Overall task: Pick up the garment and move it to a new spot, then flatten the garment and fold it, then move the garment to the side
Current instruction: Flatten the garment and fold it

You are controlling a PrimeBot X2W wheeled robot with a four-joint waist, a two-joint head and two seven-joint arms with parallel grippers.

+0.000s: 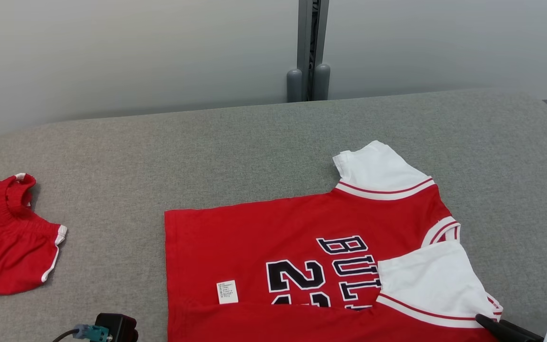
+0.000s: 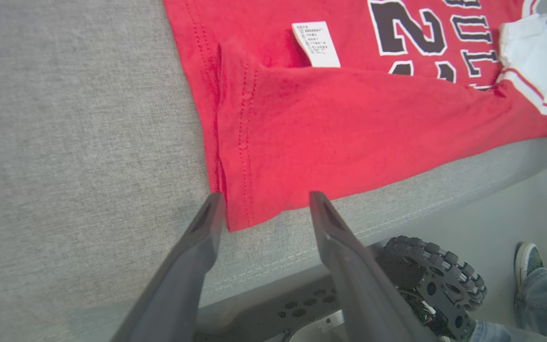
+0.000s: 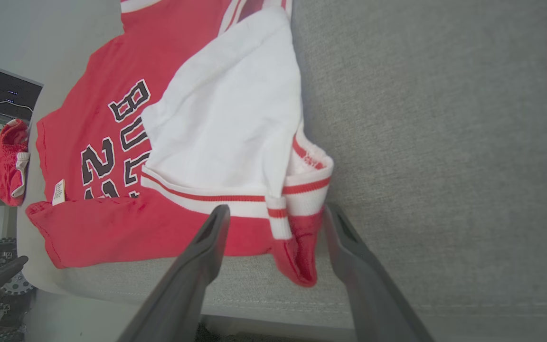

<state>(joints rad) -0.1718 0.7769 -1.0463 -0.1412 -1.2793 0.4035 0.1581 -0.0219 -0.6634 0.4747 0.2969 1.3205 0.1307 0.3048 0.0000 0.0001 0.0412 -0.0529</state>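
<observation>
Red garment (image 1: 302, 247) lies flat on the grey surface (image 1: 207, 142), long axis running left to right, near edge folded over. The left pincer (image 2: 268, 202) stands parted astride the hem corner (image 2: 238, 213); the right pincer (image 3: 276, 211) gapes wide around the shoulder corner (image 3: 297, 237). Neither grips cloth, and each sits at its own end.
</observation>
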